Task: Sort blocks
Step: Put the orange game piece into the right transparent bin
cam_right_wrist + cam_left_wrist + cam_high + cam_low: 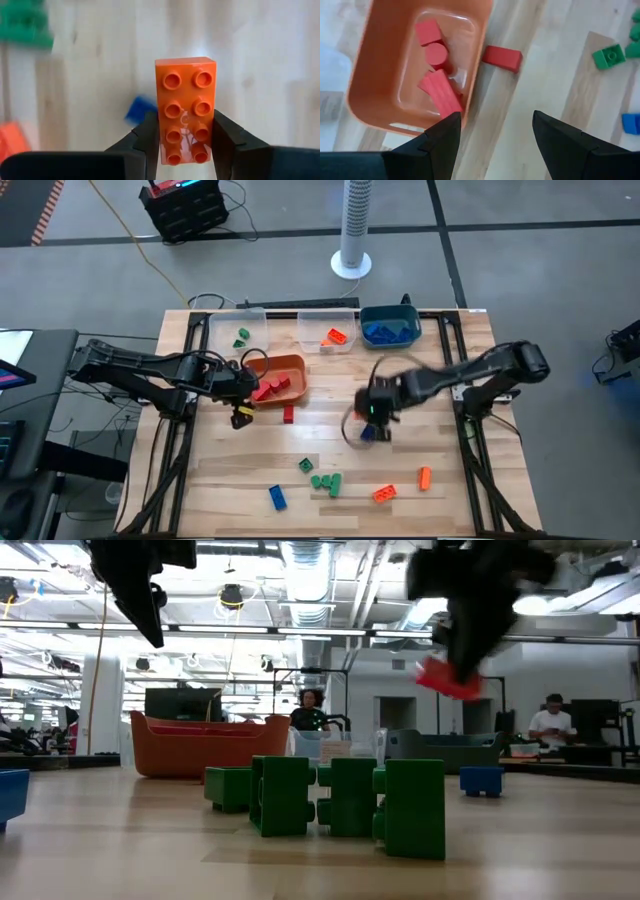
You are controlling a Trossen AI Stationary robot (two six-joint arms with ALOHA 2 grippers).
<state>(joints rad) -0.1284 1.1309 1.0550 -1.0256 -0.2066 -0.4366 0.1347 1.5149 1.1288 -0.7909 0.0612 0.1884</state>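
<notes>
Right end effector: pinched an orange two-by-four brick between its fingers, studs facing the wrist camera; only this view made the brick's colour and eight studs plain.
Same grasp, low view: the held brick hung in the upper right of the frame, clear of the tabletop.
Same grasp, high view: the right end effector sat right of centre, the held brick hidden under it; a blue brick lay just below it.
Left end effector: fingers spread, holding nothing, over the near rim of the orange bin.
Left end effector, high view: at centre left, beside the orange bin.
Red bricks: about four in the orange bin, counted in the left wrist view; one more red brick on the tabletop just outside the bin wall.
Green bricks: two in the left clear bin; three loose at lower centre; the low view showed them as a close cluster.
Orange bricks: two in the middle clear bin; two loose at lower right.
Blue bricks: a heap in the teal bin, number unclear; one loose at lower centre left, another just below the right end effector.
</notes>
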